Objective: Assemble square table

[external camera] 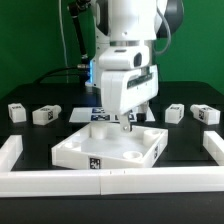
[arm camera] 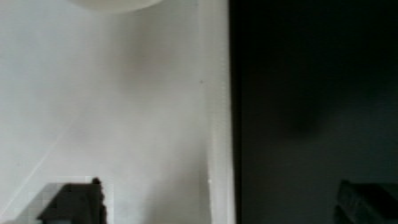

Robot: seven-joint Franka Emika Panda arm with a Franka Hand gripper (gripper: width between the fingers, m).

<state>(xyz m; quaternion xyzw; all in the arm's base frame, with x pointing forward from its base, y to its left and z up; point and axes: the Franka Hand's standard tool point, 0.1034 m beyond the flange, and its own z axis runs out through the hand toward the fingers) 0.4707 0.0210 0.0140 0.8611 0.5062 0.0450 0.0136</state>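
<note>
The white square table top (external camera: 95, 150) lies in the middle of the black table, tray side up, with a black-and-white tag on its front wall. My gripper (external camera: 124, 122) hangs low over its far right part, open, with nothing between the fingers. In the wrist view the top's white surface (arm camera: 107, 110) fills one half and the dark table the other. The top's edge runs between the open gripper's (arm camera: 221, 202) dark fingertips (arm camera: 75, 203). Two white tagged legs (external camera: 45, 115) lie on the exterior view's left, and two more legs (external camera: 174, 114) on its right.
Long white border rails (external camera: 110, 182) fence the work area at the front and both sides. The marker board (external camera: 85, 112) lies flat behind the table top. The arm's body stands over the far middle.
</note>
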